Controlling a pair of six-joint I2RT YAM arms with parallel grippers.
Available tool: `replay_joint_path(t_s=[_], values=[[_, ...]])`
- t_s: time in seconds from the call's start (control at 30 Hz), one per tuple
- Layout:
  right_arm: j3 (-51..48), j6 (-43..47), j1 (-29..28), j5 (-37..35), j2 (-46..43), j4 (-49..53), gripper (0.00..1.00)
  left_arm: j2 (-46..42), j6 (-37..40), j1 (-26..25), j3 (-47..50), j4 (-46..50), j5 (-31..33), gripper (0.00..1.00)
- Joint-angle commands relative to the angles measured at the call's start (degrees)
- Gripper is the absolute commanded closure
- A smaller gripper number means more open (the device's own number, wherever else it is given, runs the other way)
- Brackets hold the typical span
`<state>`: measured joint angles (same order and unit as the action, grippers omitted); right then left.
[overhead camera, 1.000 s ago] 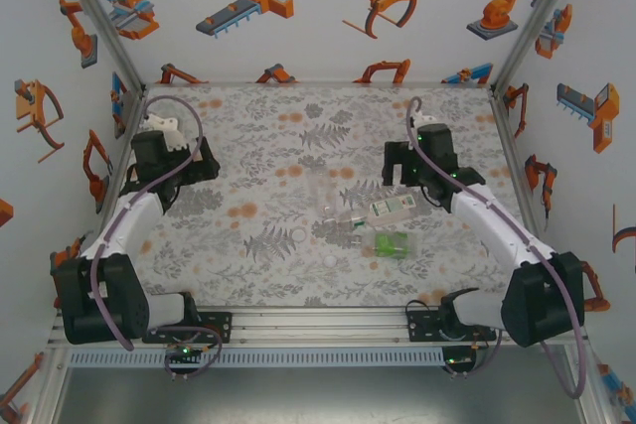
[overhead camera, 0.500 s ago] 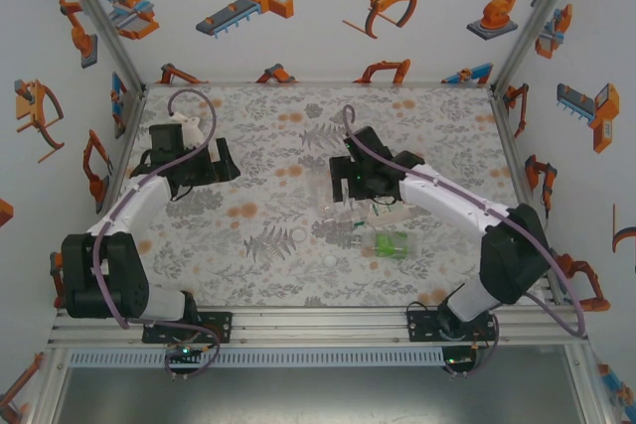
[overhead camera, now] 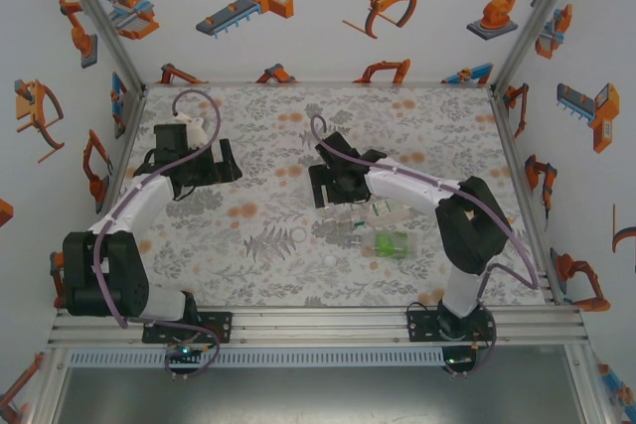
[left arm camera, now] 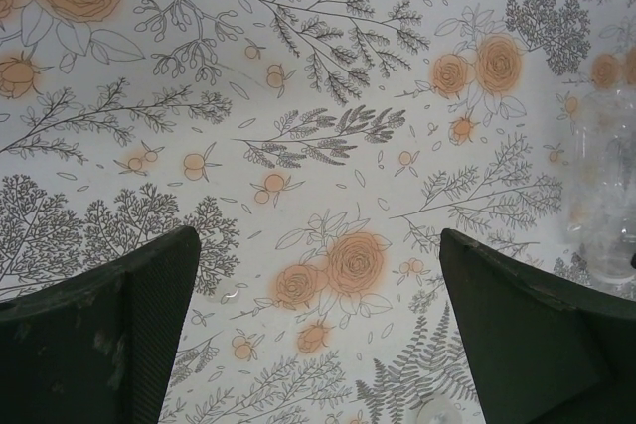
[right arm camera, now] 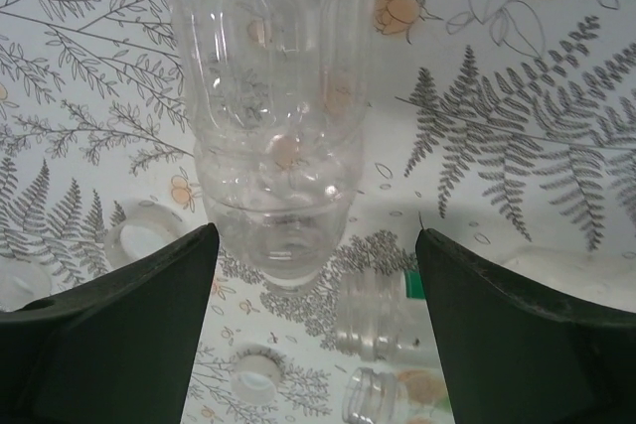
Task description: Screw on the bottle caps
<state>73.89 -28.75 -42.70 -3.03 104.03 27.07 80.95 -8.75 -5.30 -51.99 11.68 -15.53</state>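
Note:
A clear, uncapped bottle (right arm camera: 268, 146) lies on its side between the spread fingers of my right gripper (right arm camera: 313, 285), with a gap on each side, so the gripper is open. Beyond it lie two more bottle necks (right arm camera: 383, 320), one with a green band. White bottle caps rest on the cloth at the left (right arm camera: 149, 235) and lower down (right arm camera: 253, 372). From above, my right gripper (overhead camera: 326, 196) hangs over the bottle cluster, next to the labelled bottle (overhead camera: 388, 209) and the green bottle (overhead camera: 391, 243). Two white caps (overhead camera: 298, 235) (overhead camera: 330, 260) lie nearer the front. My left gripper (overhead camera: 227, 161) is open and holds nothing.
The floral cloth (overhead camera: 248, 275) covers the whole table. In the left wrist view a clear bottle (left arm camera: 606, 186) shows at the right edge, beyond my wide-open left gripper (left arm camera: 318, 285). Printed walls and metal frame posts (overhead camera: 512, 156) close the table on three sides.
My right arm has swung left from the table's right side onto the bottle cluster, its fingers narrowing a little. The left gripper has shifted slightly right and stayed wide open.

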Motion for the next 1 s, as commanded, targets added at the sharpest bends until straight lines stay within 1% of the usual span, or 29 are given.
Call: replay_joint_path(t_s=[0.0,0.27,0.4,0.67,0.83,0.97], values=[[2.4,-1.0,-0.3,0.7,2.5,-2.3,0.27,0.4,0.0,-0.7,-1.6,1.5,0.9,0.0],[2.6,-0.9,-0.3,-0.1,6.6,-4.8,0.28,0.9,0.2,-1.4,-1.6,1.9,2.2,0.0],[1.7,-1.0,-0.3,-1.6,7.3,-5.9,0.3,1.2,0.3,-1.9,-1.7,1.9,2.5,0.0],[0.6,-1.9,-0.3,-2.2,8.1,-6.9,0.35,1.6,0.0,-2.1,-2.0,2.0,2.8,0.0],[0.6,-2.1,-0.3,-2.5,8.0,-6.8,0.4,1.9,0.0,-2.1,-2.0,1.9,3.0,0.0],[0.6,-1.2,-0.3,-3.0,6.6,-6.6,0.47,2.2,-0.1,-2.1,-2.2,1.9,2.7,0.0]])
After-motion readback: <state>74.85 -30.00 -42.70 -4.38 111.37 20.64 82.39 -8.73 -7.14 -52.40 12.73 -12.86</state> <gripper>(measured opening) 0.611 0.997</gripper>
